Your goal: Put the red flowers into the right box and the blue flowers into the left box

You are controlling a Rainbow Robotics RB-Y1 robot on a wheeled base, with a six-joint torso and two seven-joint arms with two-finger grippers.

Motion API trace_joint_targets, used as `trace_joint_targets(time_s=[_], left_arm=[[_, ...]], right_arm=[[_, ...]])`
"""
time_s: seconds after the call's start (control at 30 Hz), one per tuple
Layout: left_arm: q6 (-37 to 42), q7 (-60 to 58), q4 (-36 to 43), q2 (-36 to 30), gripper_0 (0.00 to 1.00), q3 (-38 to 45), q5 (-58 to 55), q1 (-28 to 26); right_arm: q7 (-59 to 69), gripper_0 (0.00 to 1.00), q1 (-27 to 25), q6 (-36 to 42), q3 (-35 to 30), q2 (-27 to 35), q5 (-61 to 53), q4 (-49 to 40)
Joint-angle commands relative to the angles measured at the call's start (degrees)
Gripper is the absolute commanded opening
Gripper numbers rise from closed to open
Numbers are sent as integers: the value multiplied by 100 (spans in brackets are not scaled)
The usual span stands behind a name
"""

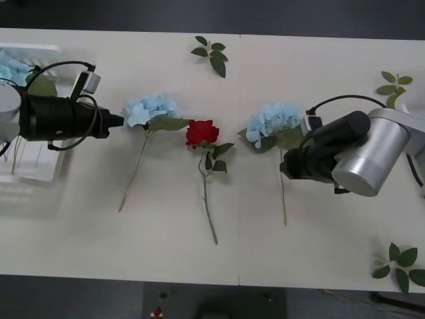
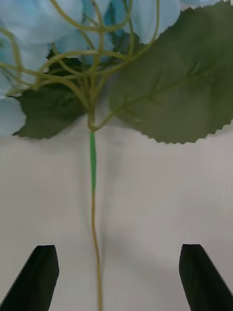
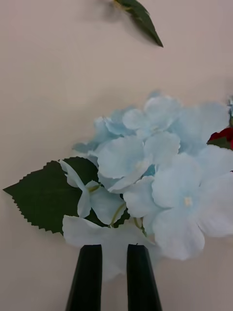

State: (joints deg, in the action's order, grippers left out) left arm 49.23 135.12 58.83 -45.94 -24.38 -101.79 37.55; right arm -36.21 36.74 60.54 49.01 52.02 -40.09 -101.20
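the right gripper (image 2: 116, 279), black-fingered, hangs low over the table (image 1: 319, 239) with its fingers spread wide, and the thin stem (image 2: 94, 228) of a pale sky-blue, fluffy-headed artificial flower (image 1: 273, 123) runs between them, a little nearer one finger than the other. nothing is clamped yet. this looks like the approach to a stem grasp. to do it well, the gripper should settle until the fingertips sit just off the tabletop, shift slightly so the stem lies midway, and close on the bare stem below the big serrated green leaves (image 2: 170, 92), not on the leaves themselves, which would slip or fold.

the left gripper (image 3: 114, 277) sits at the left of the table, fingers drawn close with only a narrow gap, its tips at the near petals of a second blue flower (image 1: 151, 107); whether a petal is pinched i cannot tell. it lies just right of the white slotted plastic basket (image 1: 33, 174), which already holds at least one blue head (image 1: 12, 66).

one deep-red artificial rose (image 1: 202, 131) lies between the two blue flowers, stem pointing toward the near edge. loose green leaf sprigs (image 1: 211, 53) lie at the far edge and at the right.

since blue goes left, the lifted flower must cross over the rose without brushing it.
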Motion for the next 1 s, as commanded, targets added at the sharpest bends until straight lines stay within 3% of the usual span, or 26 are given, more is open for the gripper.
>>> trace_joint_targets(time_s=[0.03, 0.47, 0.5, 0.53, 0.57, 0.6, 1.0], left_arm=[[-10, 119, 85, -144, 100, 4, 80, -2], [1001, 146, 76, -249, 100, 83, -148, -2], [1053, 137, 76, -240, 100, 83, -148, -20], [1080, 137, 76, -249, 100, 74, -148, -29], [1106, 137, 76, -240, 100, 74, -148, -46], [1115, 137, 76, -240, 100, 74, -148, -55], [1133, 181, 76, -249, 100, 4, -131, -73]], right_arm=[[263, 73, 97, -139, -32, -526, 168, 461], [316, 73, 97, -833, -32, -1159, 686, 1410], [298, 63, 97, -824, -32, -1159, 686, 1419], [298, 47, 97, -824, -23, -1159, 695, 1419], [298, 11, 88, -833, -5, -1150, 704, 1419], [289, 0, 97, -824, 12, -1150, 704, 1427], [325, 0, 97, -824, 258, -1054, 994, 1445]])
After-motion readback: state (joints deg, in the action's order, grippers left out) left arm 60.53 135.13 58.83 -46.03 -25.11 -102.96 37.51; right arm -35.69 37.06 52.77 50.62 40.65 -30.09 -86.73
